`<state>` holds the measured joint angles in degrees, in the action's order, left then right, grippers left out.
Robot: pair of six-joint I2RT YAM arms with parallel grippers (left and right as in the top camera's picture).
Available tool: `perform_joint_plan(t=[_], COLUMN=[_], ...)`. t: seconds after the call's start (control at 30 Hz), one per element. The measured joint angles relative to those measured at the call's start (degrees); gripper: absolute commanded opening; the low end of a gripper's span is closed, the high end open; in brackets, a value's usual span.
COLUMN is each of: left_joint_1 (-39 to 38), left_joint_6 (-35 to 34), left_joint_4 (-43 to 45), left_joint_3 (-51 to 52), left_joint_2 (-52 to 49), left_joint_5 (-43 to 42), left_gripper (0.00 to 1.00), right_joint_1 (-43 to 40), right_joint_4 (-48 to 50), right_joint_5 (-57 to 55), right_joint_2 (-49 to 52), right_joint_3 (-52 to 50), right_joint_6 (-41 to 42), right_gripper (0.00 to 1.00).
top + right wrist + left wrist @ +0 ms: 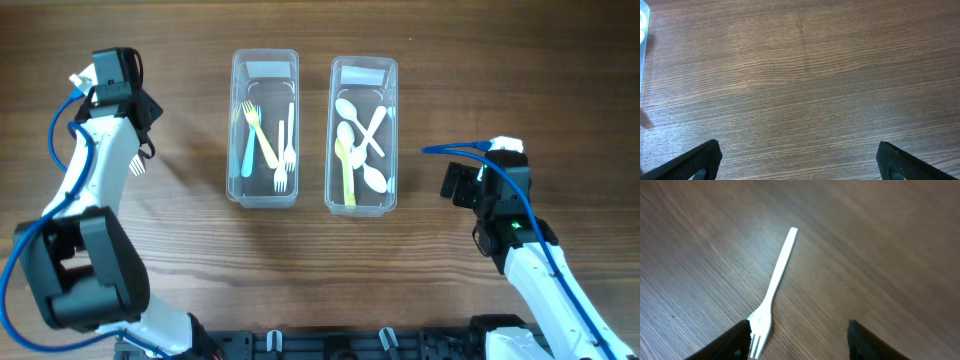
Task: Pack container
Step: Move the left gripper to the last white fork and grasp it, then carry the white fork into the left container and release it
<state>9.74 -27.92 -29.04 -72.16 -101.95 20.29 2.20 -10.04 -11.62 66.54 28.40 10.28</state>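
Observation:
A white plastic fork lies flat on the wood table; in the overhead view only its tines show beside my left arm. My left gripper is open above it, and the tines lie next to the left finger. Its spot in the overhead view is at the far left. The left clear container holds several forks. The right clear container holds several spoons. My right gripper is open and empty over bare wood, right of the containers.
The edge of the right container shows at the left of the right wrist view. Blue cables run along both arms. A black rail runs along the table's near edge.

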Motion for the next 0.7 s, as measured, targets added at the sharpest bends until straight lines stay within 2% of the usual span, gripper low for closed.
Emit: perform_joint_plan(t=[0.13,0.23,0.37,0.5,0.6,0.63,0.7], left_joint_1=[4.55,8.17,9.51,9.4,9.4,9.4,9.4], left_joint_6=[0.26,0.33,3.54,5.46,5.81,6.12,6.23], left_joint_4=[-0.04,0.46,3.39,3.85,3.26,2.38,1.4], left_joint_3=[0.0,0.0,0.02,0.0,-0.09,-0.22,-0.37], left_joint_2=[-7.04,-10.54,-12.96,-13.35,-13.35,-13.35,-13.33], left_joint_5=[0.0,-1.53,-10.34,-13.4,-13.57,-13.73,-13.81], left_gripper=[0.64,0.57,0.54,0.49,0.31,0.2,0.12], right_joint_1=[0.0,0.0,0.0,0.0,0.0,0.0,0.0], right_joint_4=[0.0,0.0,0.0,0.0,0.0,0.0,0.0], right_joint_5=[0.0,-0.02,-0.02,0.0,0.0,-0.02,0.0], right_joint_2=[0.0,0.0,0.0,0.0,0.0,0.0,0.0], right_joint_3=[0.0,0.0,0.0,0.0,0.0,0.0,0.0], right_joint_6=[0.0,0.0,0.0,0.0,0.0,0.02,0.0], right_gripper=[1.0,1.0,1.0,1.0,1.0,1.0,1.0])
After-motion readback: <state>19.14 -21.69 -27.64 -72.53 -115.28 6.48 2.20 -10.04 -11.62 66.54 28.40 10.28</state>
